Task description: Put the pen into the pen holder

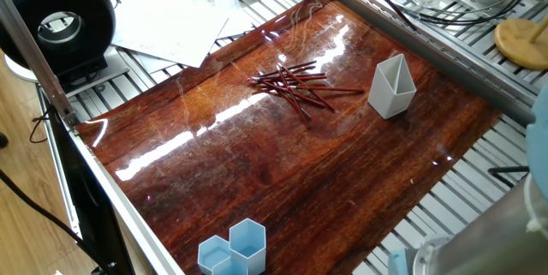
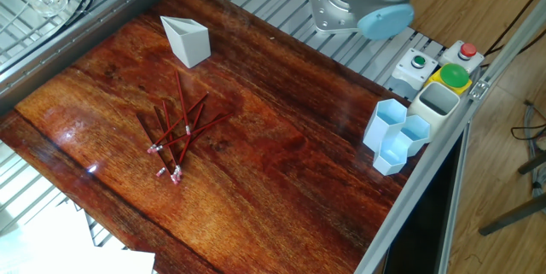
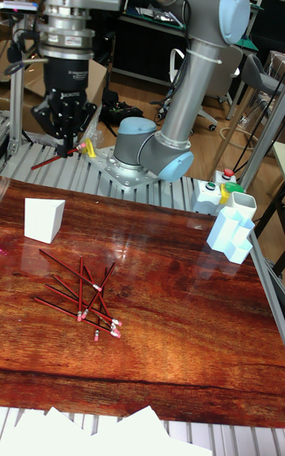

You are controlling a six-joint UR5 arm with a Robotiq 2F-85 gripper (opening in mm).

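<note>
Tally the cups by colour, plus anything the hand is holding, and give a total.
White cups: 2, the pen holder and a rectangular cup.
Light blue hexagonal cups: 3.
Pen held in the hand: 1.
Total: 6.
</note>
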